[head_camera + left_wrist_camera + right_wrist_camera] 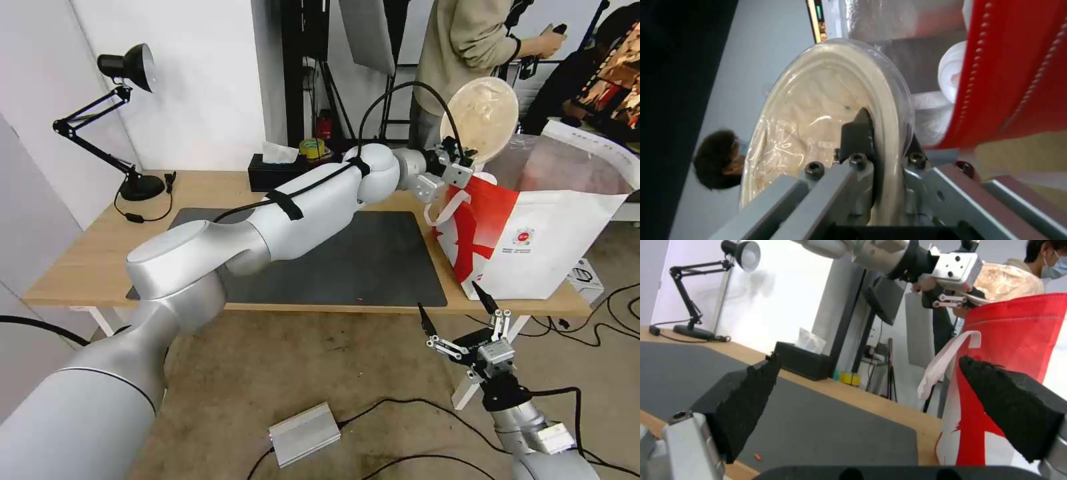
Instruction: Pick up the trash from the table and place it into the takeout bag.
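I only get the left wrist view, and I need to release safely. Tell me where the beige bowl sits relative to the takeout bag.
Observer: The beige bowl is tipped on edge above the takeout bag, over its open top at the end nearest the mat, held by the left gripper.
Operator: Report the right gripper.
Observer: The right gripper is held open above table height, in front of the bag and apart from it.
Operator: Check the mat for leftover trash.
Observer: The dark grey mat carries just a tiny red scrap near its front edge; a black tissue box stands behind the mat.
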You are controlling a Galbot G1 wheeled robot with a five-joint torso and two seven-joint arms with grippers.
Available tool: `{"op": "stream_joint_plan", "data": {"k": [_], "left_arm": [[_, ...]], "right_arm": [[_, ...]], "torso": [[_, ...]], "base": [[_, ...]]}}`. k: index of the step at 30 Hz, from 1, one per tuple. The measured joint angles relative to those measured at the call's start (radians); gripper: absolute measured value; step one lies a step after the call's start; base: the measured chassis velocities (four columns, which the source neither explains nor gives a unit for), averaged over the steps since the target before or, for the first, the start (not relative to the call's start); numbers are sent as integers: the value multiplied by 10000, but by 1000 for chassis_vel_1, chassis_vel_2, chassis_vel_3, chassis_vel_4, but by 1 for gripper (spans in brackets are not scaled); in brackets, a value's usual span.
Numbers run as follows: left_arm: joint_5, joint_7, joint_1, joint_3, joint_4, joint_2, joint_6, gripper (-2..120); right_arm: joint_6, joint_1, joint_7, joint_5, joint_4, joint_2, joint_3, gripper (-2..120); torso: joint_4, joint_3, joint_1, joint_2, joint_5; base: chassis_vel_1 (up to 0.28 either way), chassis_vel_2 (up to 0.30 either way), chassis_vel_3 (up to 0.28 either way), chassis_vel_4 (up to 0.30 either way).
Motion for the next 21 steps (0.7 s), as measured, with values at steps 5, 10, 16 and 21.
{"op": "stream_joint_plan", "data": {"k": [5,10,16,21], "left_arm": [[606,-117,-10,-76,0,-2,-91,1],[1071,-148,-13,-107,-13,-8,-265,1],[1065,-203,-55,-21,-17,-13,-263,1],[997,-354,-58,37,-47,-15,-253,1]], "right_arm": [[0,0,0,0,0,0,0,100],[0,0,0,0,0,0,0,100],[0,0,0,0,0,0,0,100],[0,0,0,0,0,0,0,100]], "torso": [[0,0,0,0,0],[0,0,0,0,0],[0,0,0,0,0],[0,0,1,0,0]], "base": [[0,0,0,0],[0,0,0,0],[0,0,0,0],[0,0,0,0]]}}
